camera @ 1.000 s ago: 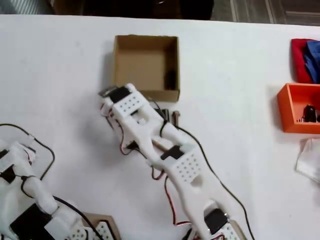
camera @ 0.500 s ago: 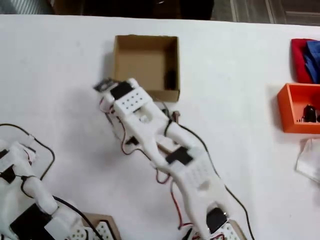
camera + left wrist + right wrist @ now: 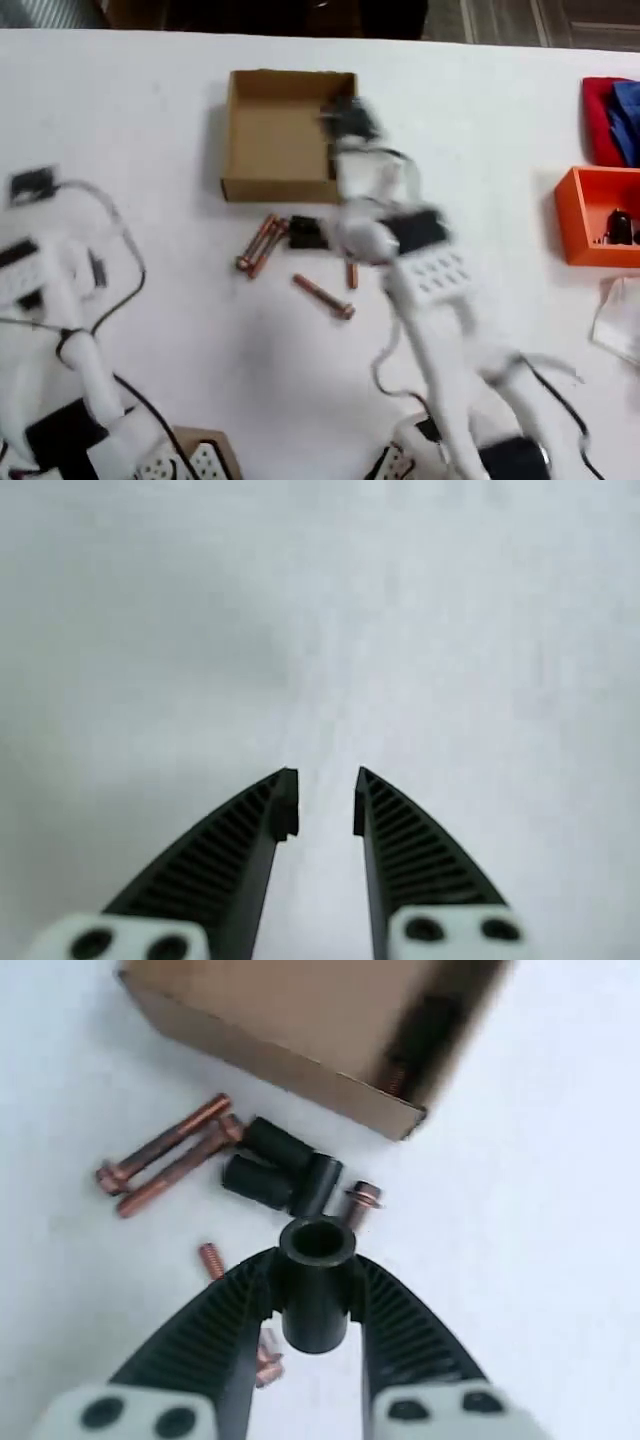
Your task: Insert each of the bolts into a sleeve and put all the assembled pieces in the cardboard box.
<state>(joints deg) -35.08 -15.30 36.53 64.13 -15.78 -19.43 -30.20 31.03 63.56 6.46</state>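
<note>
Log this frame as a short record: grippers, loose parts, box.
right gripper: shut on a black sleeve
left gripper: open, empty, over bare table
loose bolts: four copper ones lying on the table in front of the cardboard box
loose sleeves: black, clustered beside the bolts, outside the box

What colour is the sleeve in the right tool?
Black. The sleeve shows best in the right wrist view.

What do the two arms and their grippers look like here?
The left arm and right arm are white shells with black servo blocks and black cables. The left gripper and right gripper have black ribbed tapering fingers on white mounts.
</note>
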